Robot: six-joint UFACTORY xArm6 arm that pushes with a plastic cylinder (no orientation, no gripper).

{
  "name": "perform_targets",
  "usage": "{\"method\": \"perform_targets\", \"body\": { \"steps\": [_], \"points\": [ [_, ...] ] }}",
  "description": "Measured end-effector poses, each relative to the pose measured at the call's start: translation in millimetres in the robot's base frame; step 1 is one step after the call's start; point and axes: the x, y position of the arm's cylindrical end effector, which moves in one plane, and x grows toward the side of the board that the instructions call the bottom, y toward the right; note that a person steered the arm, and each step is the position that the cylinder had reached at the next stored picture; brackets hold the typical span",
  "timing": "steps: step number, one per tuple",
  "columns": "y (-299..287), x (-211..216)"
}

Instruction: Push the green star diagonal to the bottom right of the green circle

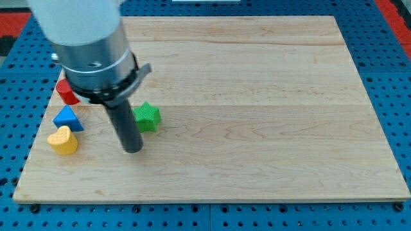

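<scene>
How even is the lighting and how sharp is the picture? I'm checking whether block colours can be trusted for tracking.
Camera view: soft, even light on the pale wooden board, no glare; the green star-shaped block and yellow heart-shaped block look crisp; the large grey arm housing is near and slightly blurred; my tip casts little shadow.

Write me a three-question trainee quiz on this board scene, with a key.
1. True or false: my tip touches the yellow heart.
2. Which block lies nearest my tip? A) red block B) green star C) blue triangle
3. Fill in: the green circle named in the task is ____ in this view.

Key: 1. false, bare board shows between them. 2. B, the star sits just to the view's upper right of the tip. 3. not visible; the arm's body may hide it.
</scene>
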Motion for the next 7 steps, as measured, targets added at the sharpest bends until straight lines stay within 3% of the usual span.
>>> {"method": "perform_targets", "body": {
  "steps": [3,7],
  "points": [
    [15.9,-84.9],
    [13.4,-93.0]
  ]
}}
